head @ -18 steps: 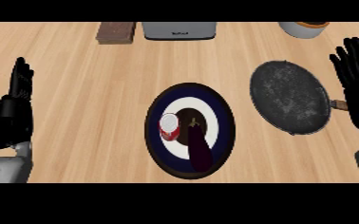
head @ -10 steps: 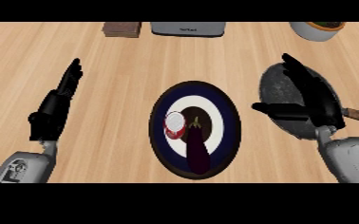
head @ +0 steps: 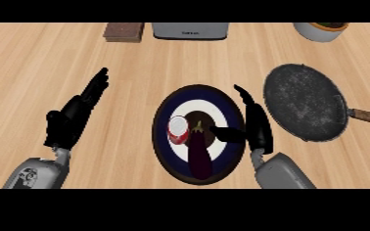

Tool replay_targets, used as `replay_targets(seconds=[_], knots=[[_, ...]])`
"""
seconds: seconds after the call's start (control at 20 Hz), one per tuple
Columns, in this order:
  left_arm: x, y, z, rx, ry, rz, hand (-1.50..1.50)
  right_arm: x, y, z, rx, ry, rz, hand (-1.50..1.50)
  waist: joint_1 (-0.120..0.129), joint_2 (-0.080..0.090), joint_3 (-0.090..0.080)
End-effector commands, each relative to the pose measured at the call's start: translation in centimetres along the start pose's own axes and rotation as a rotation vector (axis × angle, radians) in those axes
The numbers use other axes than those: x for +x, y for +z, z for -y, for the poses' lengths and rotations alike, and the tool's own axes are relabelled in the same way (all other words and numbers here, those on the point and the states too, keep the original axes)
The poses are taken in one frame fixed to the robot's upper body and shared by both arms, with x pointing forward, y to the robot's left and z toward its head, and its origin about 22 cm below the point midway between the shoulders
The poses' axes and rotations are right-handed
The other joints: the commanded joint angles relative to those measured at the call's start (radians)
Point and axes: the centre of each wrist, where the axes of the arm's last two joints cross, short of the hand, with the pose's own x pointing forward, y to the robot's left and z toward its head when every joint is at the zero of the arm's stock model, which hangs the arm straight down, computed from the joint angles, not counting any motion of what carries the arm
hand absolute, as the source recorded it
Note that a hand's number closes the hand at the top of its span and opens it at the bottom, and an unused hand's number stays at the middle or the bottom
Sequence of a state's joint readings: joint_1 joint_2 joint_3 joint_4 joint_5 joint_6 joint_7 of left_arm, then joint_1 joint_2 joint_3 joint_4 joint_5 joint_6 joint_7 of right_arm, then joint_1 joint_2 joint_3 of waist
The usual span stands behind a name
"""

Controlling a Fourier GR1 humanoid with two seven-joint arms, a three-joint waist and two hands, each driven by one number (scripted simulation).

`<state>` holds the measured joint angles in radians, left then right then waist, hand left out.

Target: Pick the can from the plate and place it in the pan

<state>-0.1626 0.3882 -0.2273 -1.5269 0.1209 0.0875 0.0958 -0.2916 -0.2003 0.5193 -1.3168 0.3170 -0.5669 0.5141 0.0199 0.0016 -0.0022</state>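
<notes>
While the can (head: 177, 129) sits on the plate (head: 162, 127), I log the task as barely begun: nothing grasped, nothing moved to the pan (head: 303, 100).

I see the right hand (head: 254, 127) over the plate's right edge, fingers straight and released, thumb reaching toward the can but apart from it, an aubergine-like item (head: 199, 149) lying between and below. The left hand (head: 72, 117) hangs over the bare wooden surface (head: 130, 63) at the left, fingers extended, holding nothing. The pan lies to the right of the plate, nothing in it. In my judgement the grasp, lift, carry and set-down all remain.
</notes>
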Motion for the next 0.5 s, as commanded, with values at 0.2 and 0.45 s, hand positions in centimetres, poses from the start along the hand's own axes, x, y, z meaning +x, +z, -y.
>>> replay_targets(seconds=[0.2, 0.45], knots=[[0.3, -0.4, 1.3, -0.013, -0.004, -0.031, 0.00, 6.7, -0.6, -1.3, 0.157, 0.403, -0.124, -1.50, -0.012, -0.005, -0.001], [0.7, -0.3, 1.2, -0.037, 0.023, -0.031, 0.00, 12.0, -2.1, -1.4, 0.379, 0.585, -0.249, -1.50, 0.011, -0.001, 0.000]])
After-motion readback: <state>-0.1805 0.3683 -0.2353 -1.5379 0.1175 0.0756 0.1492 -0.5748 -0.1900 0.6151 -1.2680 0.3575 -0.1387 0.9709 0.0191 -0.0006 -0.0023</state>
